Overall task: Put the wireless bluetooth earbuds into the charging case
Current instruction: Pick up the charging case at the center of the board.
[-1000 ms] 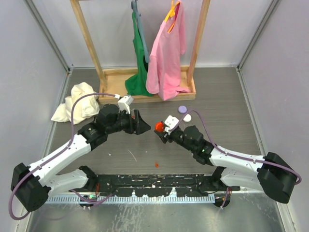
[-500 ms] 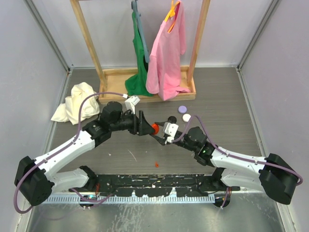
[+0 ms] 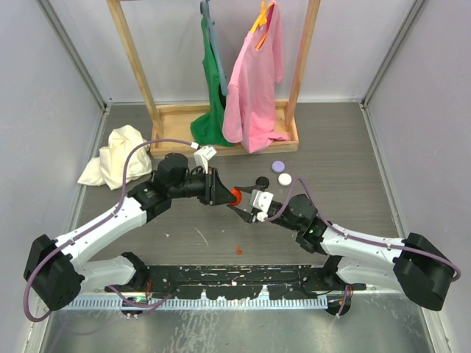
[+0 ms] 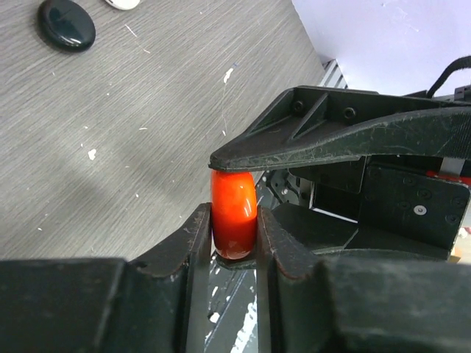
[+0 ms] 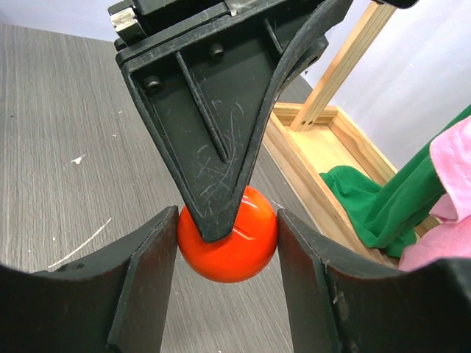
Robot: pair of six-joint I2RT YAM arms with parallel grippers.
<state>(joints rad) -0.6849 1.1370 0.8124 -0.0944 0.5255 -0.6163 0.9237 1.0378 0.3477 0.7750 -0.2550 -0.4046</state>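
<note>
A round glossy orange-red charging case is held above the table's middle, closed, between both grippers. My left gripper is shut on it from the left; in the left wrist view its fingers pinch the case's flat sides. My right gripper is shut on it from the right; in the right wrist view the case sits between its fingers, with a left finger crossing over the top. A tiny red piece, perhaps an earbud, lies on the table nearer the bases.
A black disc, a white disc and a purple disc lie right of the case. A wooden clothes rack with a pink shirt and a green garment stands behind. A white cloth pile lies at the left.
My left gripper moved right to the case held by my right gripper and shut on it. The right gripper shifted slightly left with the case.
</note>
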